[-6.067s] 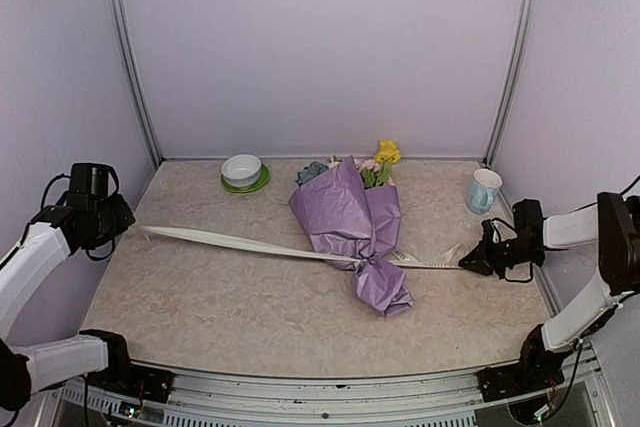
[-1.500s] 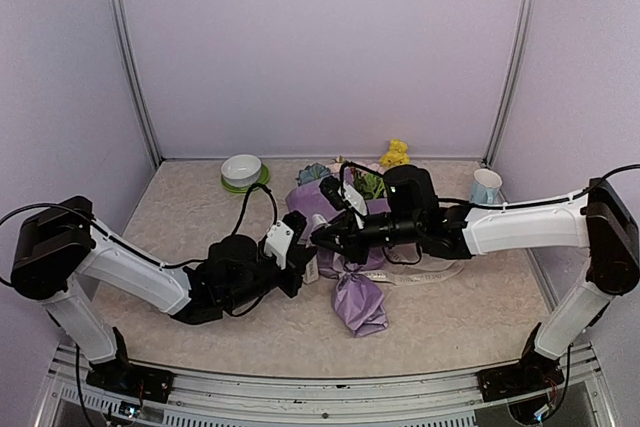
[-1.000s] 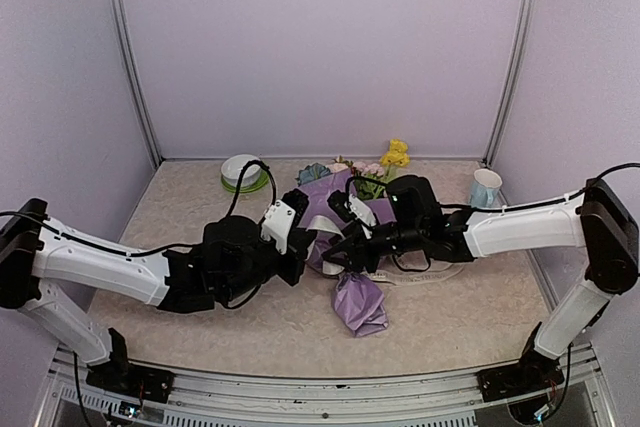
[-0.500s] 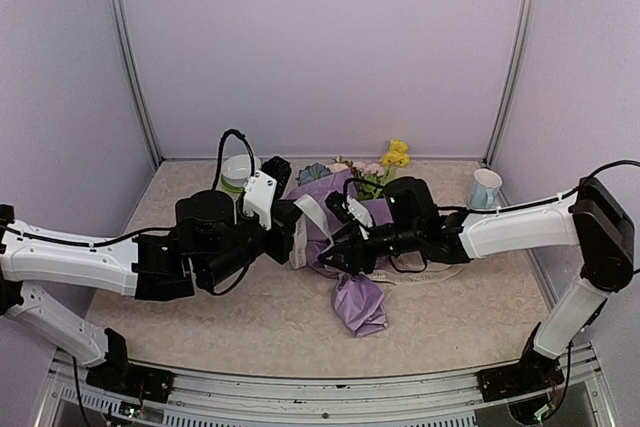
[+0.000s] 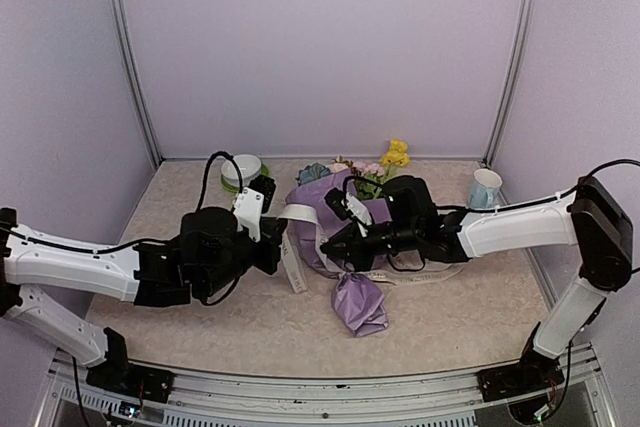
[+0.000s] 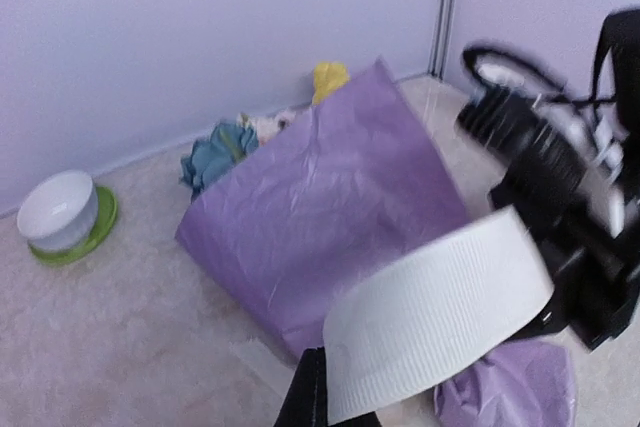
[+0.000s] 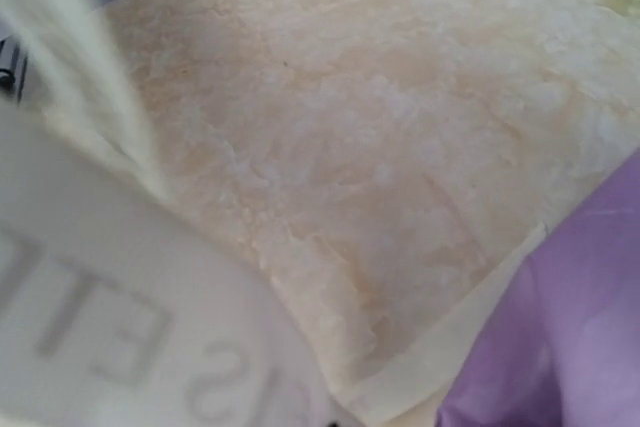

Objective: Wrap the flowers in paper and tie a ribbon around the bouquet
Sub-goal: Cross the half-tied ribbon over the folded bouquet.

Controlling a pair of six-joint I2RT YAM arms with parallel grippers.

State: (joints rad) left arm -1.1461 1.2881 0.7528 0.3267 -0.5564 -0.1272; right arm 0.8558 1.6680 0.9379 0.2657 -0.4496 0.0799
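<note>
The bouquet (image 5: 345, 212) lies mid-table as a cone of lilac paper (image 6: 320, 217). The flowers (image 5: 390, 159) show at its far end, with a twisted paper tail (image 5: 360, 302) at the near end. My left gripper (image 5: 279, 234) (image 6: 322, 387) is shut on the cream ribbon (image 5: 300, 215) (image 6: 440, 327). The ribbon arches rightward over the paper to my right gripper (image 5: 330, 240), which is shut on it beside the cone's narrow waist. In the right wrist view the lettered ribbon (image 7: 150, 347) fills the near corner and hides the fingers. One loose ribbon end (image 5: 293, 272) hangs down from the left gripper.
A white bowl (image 5: 241, 169) on a green saucer stands at the back left. A pale blue cup (image 5: 485, 189) sits at the back right. More ribbon (image 5: 430, 272) trails on the table under the right arm. Lilac walls close in three sides.
The right gripper has closed on the ribbon. The left gripper has drawn back leftward with the ribbon, pulling it into an arch over the cone. Earlier, both arms came in from the table's sides.
</note>
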